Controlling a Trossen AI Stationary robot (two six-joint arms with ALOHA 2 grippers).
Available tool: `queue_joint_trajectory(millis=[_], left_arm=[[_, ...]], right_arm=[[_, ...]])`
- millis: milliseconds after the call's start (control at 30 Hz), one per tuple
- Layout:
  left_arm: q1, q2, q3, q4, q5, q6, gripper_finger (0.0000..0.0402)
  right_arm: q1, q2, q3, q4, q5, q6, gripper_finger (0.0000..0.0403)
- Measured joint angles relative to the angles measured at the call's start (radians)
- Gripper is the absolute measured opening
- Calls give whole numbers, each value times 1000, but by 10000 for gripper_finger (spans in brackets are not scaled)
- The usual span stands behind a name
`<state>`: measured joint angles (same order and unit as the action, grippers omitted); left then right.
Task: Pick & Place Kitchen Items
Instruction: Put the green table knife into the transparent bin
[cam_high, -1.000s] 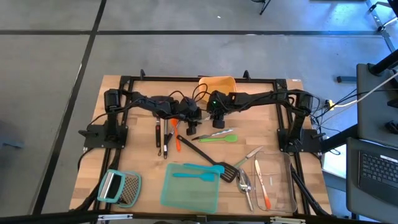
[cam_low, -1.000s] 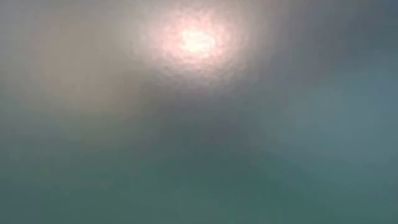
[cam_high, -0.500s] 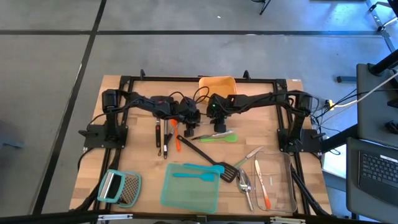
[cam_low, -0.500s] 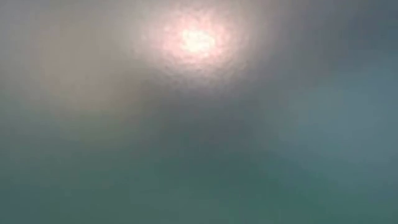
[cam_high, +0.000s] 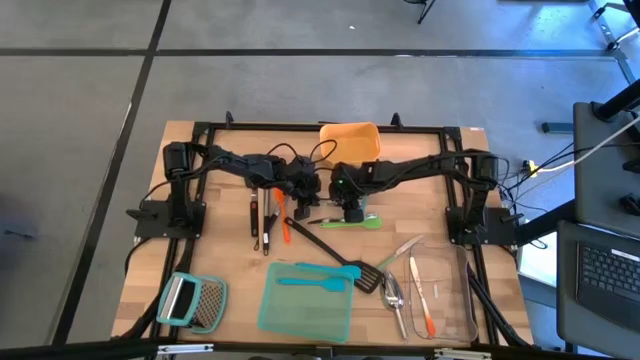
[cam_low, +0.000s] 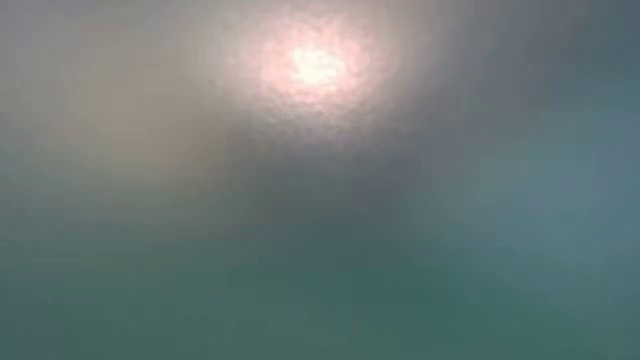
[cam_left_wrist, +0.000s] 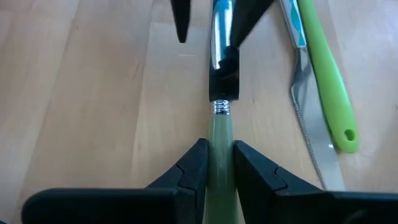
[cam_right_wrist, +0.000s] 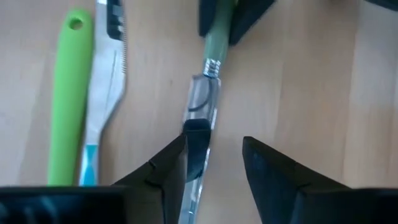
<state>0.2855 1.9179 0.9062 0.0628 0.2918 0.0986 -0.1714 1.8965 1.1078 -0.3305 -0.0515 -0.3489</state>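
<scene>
On the high view, at about 8 o'clock on the bench (cam_high: 225, 255), we see the grater (cam_high: 195, 300) with its light-blue handle, and a small bunch of loose utensils (cam_high: 265, 220) lying lengthwise on the 12-to-6 line.

The left arm reaches in from 9 o'clock, stretched low towards the centre. In its wrist view the left gripper (cam_left_wrist: 219, 149) has its fingers (cam_left_wrist: 193, 165) clamped on the pale green handle of a slim utensil (cam_left_wrist: 222, 74).

That utensil sits at the bench centre with its long axis on roughly the 9-to-3 line. The green handle points to 9 o'clock, and the black-and-chrome end beyond a small metal collar points to 3 o'clock. We cannot tell whether it rests on the wood or is raised off it.

Just on its 6 o'clock side, nearly parallel, lie a serrated knife (cam_left_wrist: 305, 81) with a teal handle and a bright green silicone spatula (cam_left_wrist: 329, 81).

The right arm comes in from 3 o'clock, mirroring the left. The right gripper (cam_right_wrist: 219, 140) has its fingers apart, astride the chrome end, with one finger against it.

An orange container (cam_high: 350, 140) stands at 12 o'clock. A teal container (cam_high: 305, 310) is at 6 and a clear container (cam_high: 445, 300) at 4. A black turner (cam_high: 330, 250) lies slantwise between them.

The low view shows only haze.
</scene>
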Motion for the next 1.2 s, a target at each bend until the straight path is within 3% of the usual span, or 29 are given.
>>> queue_joint_trajectory(millis=[667, 867, 1200], left_arm=[[56, 2, -1, -14, 121, -134, 54], [57, 2, -1, -11, 140, -132, 53], [60, 2, -1, -10, 147, -158, 53]], right_arm=[[66, 0, 2, -23, 49, 24, 166], [85, 0, 64, -79, 158, 27, 165], [87, 0, 65, -81, 130, 36, 165]])
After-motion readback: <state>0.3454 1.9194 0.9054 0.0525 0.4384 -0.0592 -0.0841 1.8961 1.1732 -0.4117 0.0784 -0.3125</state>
